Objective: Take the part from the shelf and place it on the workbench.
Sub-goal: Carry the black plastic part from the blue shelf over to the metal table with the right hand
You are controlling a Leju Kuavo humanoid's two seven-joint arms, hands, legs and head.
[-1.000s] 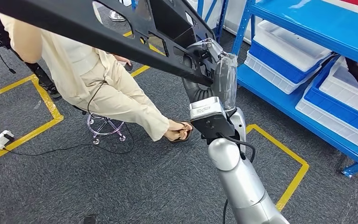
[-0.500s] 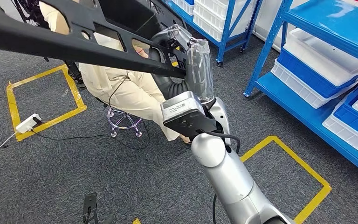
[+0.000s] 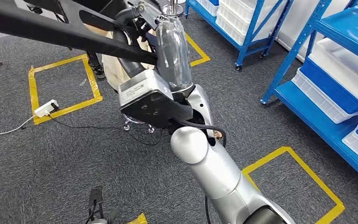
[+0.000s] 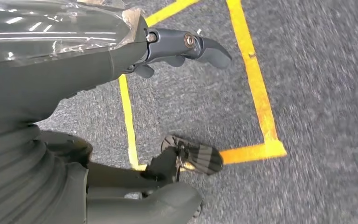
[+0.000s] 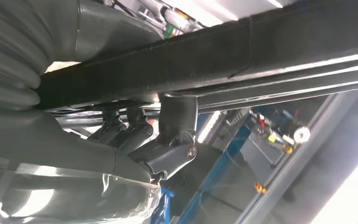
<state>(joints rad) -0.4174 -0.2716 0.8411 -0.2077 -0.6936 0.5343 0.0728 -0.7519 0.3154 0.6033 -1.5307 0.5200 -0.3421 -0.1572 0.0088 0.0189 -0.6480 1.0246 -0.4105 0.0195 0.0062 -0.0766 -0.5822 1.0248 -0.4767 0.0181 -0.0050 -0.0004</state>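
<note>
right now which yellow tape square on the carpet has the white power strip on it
The left yellow tape square in the head view: the white power strip lies at its near corner. The one by the blue shelf has bare tape.

Dark grey carpet (image 3: 74,154) covers the floor, marked with yellow tape squares (image 3: 63,88). A white power strip (image 3: 45,108) lies at the left on the tape line, its cable running left. A person in beige clothing (image 3: 114,70) sits on a chrome-based stool (image 3: 137,125) beyond it. Blue racks (image 3: 289,51) at right and far right carry white and blue bins (image 3: 328,77).
</note>
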